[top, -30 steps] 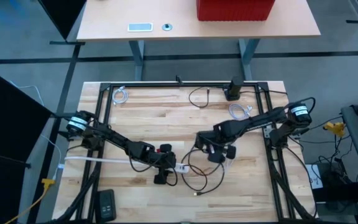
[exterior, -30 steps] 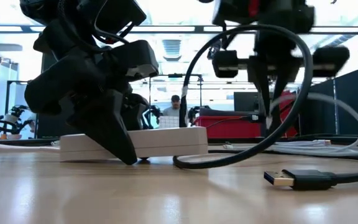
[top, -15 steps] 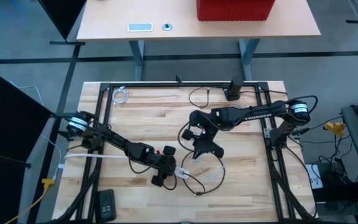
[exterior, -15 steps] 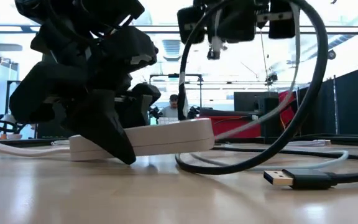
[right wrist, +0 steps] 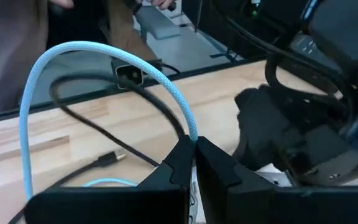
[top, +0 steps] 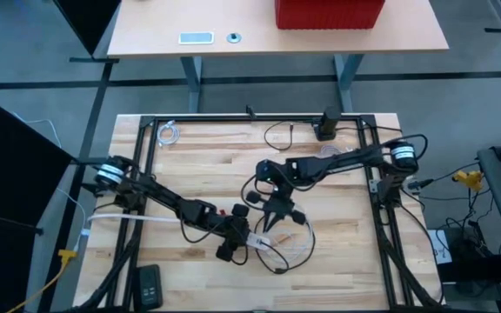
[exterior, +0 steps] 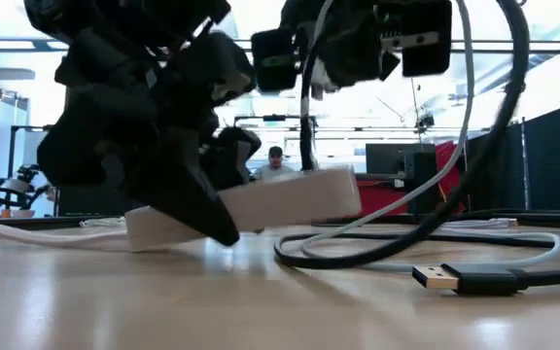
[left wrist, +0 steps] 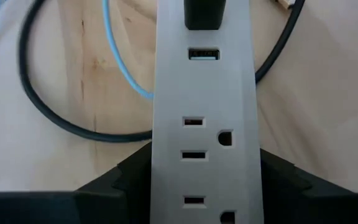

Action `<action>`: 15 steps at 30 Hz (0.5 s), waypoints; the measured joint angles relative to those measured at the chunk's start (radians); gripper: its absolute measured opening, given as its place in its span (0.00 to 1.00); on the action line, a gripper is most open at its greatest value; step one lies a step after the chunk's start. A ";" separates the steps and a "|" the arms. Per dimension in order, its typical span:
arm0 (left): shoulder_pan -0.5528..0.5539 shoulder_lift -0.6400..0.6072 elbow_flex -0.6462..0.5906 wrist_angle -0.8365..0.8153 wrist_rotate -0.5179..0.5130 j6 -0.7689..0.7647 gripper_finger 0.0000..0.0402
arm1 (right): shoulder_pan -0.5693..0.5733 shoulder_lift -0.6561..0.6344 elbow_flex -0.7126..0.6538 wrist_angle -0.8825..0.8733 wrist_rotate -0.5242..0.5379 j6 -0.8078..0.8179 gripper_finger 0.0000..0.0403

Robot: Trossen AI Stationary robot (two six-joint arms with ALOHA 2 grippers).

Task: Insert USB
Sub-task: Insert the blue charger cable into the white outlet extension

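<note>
USB cable [right wrist: 104, 53] pinched in shut right claw [right wrist: 194, 146]; left claw [left wrist: 204, 186] grips power strip [left wrist: 204, 124].

Centre-bottom of the high view is crowding up: left gripper [top: 233, 236] is clamping the power strip [top: 252, 237], right gripper [top: 270, 222] is hanging just above-right of it, closed on the pale blue cable [right wrist: 92, 81]. Black cable [top: 278, 256] is looping across the wood right below, loose USB plug [exterior: 434, 279] lying low right in the low view. Remote [top: 149, 285] is sitting bottom left. Upper-left table [top: 207, 156] is staying open apart from a small cable coil [top: 170, 134]; black post [top: 328, 123] is blocking top centre-right.
</note>
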 joint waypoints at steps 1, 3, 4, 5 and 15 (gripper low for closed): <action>0.000 0.012 0.000 0.006 0.000 0.000 0.48 | 0.000 0.013 0.000 0.020 -0.011 0.002 0.00; 0.000 0.025 0.001 0.018 0.003 -0.005 0.48 | 0.001 0.038 0.000 0.047 -0.020 0.005 0.00; 0.000 0.030 0.001 0.020 0.003 -0.008 0.48 | 0.001 0.049 0.000 0.053 -0.021 0.005 0.00; 0.000 0.033 0.002 0.025 0.003 -0.011 0.48 | 0.001 0.063 0.000 0.052 -0.020 0.004 0.00; 0.001 0.029 0.002 0.039 -0.002 -0.008 0.48 | 0.013 0.156 0.001 0.121 -0.091 -0.012 0.00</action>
